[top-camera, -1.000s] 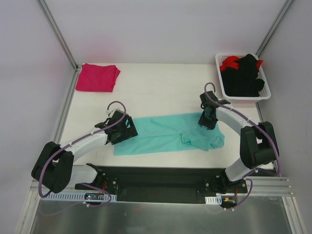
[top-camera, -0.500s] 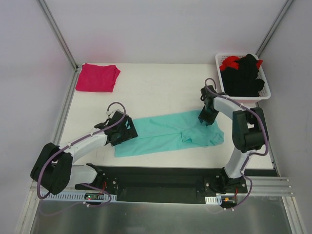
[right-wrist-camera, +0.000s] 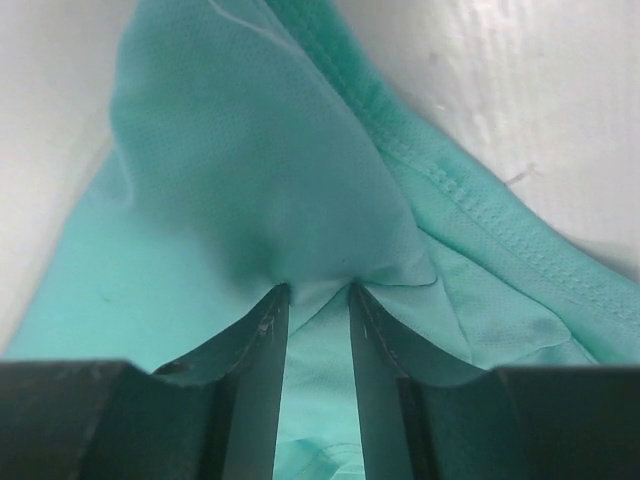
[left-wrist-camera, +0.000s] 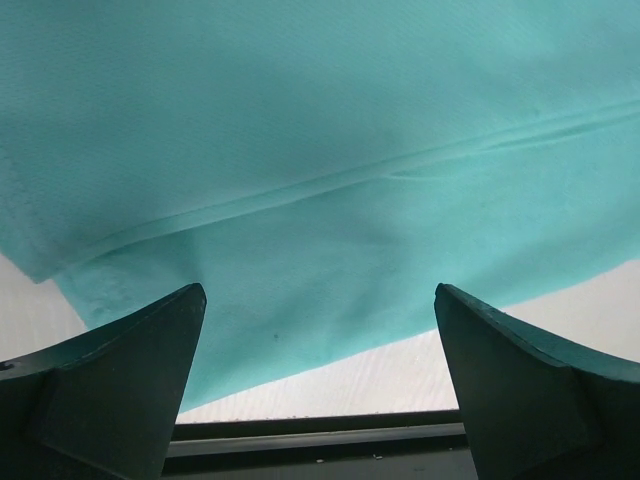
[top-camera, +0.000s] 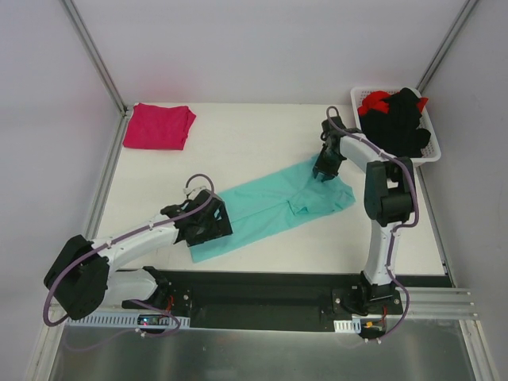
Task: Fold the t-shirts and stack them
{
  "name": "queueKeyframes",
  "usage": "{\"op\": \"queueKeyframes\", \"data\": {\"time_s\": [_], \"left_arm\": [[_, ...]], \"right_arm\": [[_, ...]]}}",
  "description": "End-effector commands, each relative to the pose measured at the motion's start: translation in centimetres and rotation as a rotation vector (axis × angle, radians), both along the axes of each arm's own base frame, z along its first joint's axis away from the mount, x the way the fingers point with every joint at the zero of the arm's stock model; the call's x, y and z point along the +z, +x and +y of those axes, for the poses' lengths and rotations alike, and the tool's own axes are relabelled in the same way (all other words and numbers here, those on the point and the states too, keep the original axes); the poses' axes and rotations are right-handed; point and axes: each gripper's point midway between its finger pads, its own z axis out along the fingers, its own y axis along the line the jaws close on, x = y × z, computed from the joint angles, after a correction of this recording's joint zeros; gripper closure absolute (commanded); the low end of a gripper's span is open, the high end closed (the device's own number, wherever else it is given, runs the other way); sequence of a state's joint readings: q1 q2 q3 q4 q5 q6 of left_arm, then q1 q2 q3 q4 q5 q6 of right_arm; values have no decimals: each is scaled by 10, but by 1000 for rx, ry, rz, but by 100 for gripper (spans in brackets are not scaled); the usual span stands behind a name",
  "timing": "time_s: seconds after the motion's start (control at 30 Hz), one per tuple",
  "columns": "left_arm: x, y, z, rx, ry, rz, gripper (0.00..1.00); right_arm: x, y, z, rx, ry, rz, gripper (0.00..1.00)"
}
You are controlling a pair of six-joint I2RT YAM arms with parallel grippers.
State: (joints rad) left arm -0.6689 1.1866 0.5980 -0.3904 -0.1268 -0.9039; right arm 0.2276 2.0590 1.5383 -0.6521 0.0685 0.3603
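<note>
The right pincer [right-wrist-camera: 312, 292] pinches the far end of the teal shirt [top-camera: 262, 208], lying slanted on the desk [top-camera: 246, 147], likely to tug it flat, while the left pincer [left-wrist-camera: 318, 292] hangs wide apart over the near end.

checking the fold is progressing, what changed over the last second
The right gripper, pinching the teal t-shirt, dragged its right end toward the far side, so it lies diagonal. The left gripper edged nearer, open over the other end. The pink t-shirt and basket stayed put.
</note>
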Motion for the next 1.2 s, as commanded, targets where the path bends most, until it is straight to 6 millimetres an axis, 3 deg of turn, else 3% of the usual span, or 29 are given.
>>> {"op": "queueKeyframes", "data": {"time_s": [0.0,0.17,0.33,0.57,0.67,0.8,1.0,1.1,1.17], "left_arm": [[11,2,-15,16,13,-10,1],[17,1,-32,-23,27,-10,1],[33,4,-35,-37,40,-34,1],[84,20,-27,-37,72,-146,1],[95,25,-24,-44,85,-177,1],[91,28,-17,-40,115,-164,1],[81,33,-7,-24,149,-141,1],[76,43,-1,-30,148,-137,1],[75,52,-2,-65,141,-149,1]], "right_arm": [[15,7,32,108,92,2,66],[28,16,41,161,86,-33,66],[57,17,38,190,76,-80,63],[109,5,36,196,89,-164,60],[119,-2,38,198,109,-182,61],[122,-11,42,213,122,-194,61],[94,-14,47,239,141,-166,63],[83,-20,70,285,250,-155,63],[91,-26,88,325,308,-179,63]]}}
